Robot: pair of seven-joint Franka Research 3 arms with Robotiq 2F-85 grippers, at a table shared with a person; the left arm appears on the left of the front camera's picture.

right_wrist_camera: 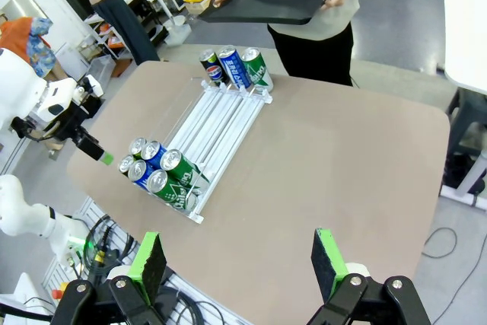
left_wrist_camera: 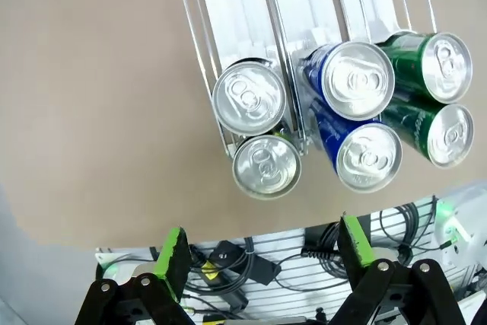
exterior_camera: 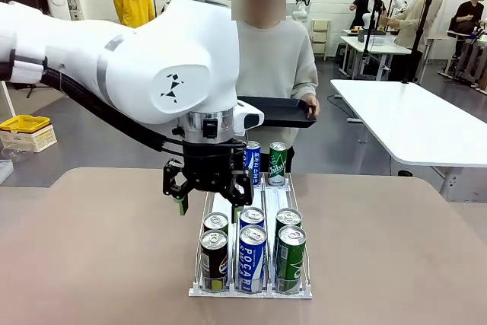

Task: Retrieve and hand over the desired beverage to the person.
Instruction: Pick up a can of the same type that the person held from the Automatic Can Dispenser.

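1. The left gripper (exterior_camera: 209, 202) hangs released above the rack (exterior_camera: 251, 292), holding nothing.
2. The right gripper (right_wrist_camera: 237, 262) is spread and empty, high over the worktop (right_wrist_camera: 335, 165).
3. Near end of the rack: two Pepsi cans (exterior_camera: 214, 260), two blue cans (exterior_camera: 252, 258) marked "POCARI", and two green cans (exterior_camera: 291, 258).
4. Far end: one can of each kind stands upright. The far green can's (exterior_camera: 278, 164) white script reads "Chilsung".
5. The person (exterior_camera: 278, 58) stands at the far edge, holding a black tray (exterior_camera: 278, 112) in both hands.

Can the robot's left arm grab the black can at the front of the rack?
Probably yes. The left end effector hangs open just above the rack, and nothing covers the black can from above. The blue can beside it stands close, so a finger may fit only tightly.
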